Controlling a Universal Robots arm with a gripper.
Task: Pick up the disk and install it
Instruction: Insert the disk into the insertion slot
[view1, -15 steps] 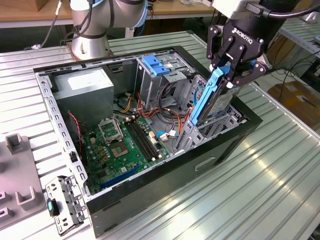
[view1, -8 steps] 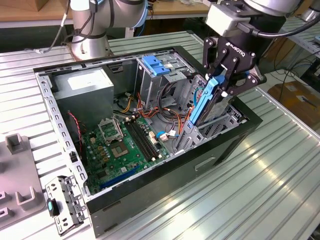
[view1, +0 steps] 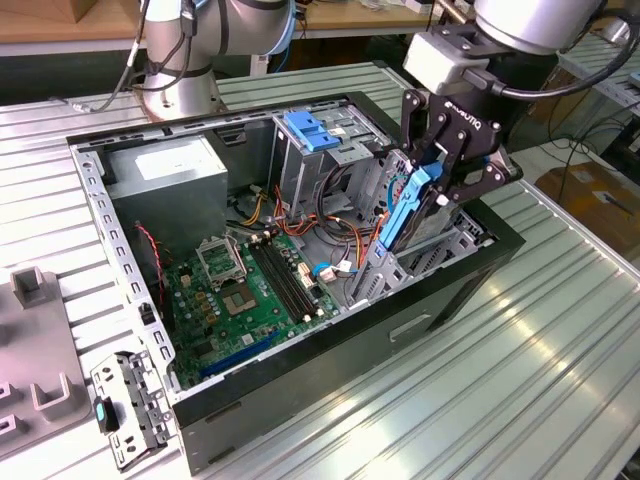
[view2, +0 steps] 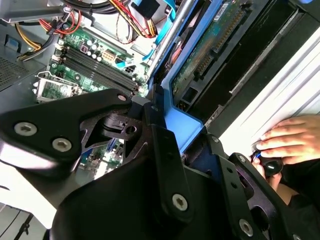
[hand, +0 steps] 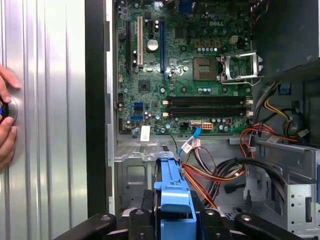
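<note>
The disk (view1: 408, 205) stands on edge, its blue plastic side rail facing the exterior view. My gripper (view1: 440, 190) is shut on it from above, one black finger on each side. The disk hangs partly lowered into the metal drive bay (view1: 455, 245) at the open computer case's end on the exterior view's right. In the second wrist view the disk (view2: 210, 47) shows its green circuit-board underside, framed by the blue rail, with the gripper (view2: 167, 132) clamped on it. The first wrist view has the blue rail of the disk (hand: 175, 197) between the gripper (hand: 175, 222) linkages.
Inside the case (view1: 300, 400) lie the green motherboard (view1: 250, 290), a grey power-supply box (view1: 170, 170), a tall metal cage with a blue latch (view1: 312, 130) and loose coloured cables (view1: 330, 225). A person's hand (view2: 285, 142) rests on the ribbed table beside the case. A metal bracket (view1: 130, 405) lies on the exterior view's left.
</note>
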